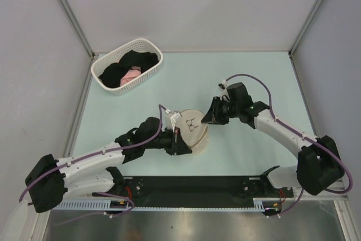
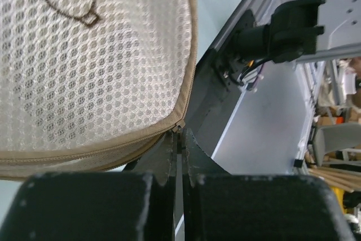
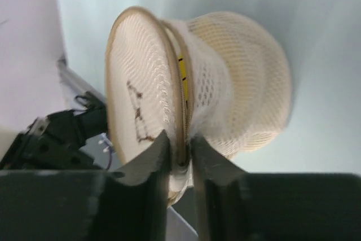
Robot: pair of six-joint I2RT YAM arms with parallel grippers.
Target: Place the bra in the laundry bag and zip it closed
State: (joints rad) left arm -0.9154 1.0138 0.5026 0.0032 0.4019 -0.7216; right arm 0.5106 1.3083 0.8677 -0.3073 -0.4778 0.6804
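Note:
The laundry bag [image 1: 196, 129], a cream mesh pod with a dark bra icon, stands on edge mid-table between both grippers. My left gripper [image 1: 179, 140] is shut on the zipper pull [image 2: 179, 127] at the bag's tan rim; the mesh face [image 2: 84, 55] fills that wrist view. My right gripper [image 1: 206, 118] is slightly open around the bag's zip seam [image 3: 181, 149], with one dome on each side of its fingers. The bra is inside the bag; only a thin yellow sliver [image 3: 181, 69] shows through the seam gap in the right wrist view.
A white slotted basket [image 1: 151, 45] with black and pink garments stands at the back left. The enclosure walls rise behind and at both sides. The black base rail [image 1: 186, 184] runs along the near edge.

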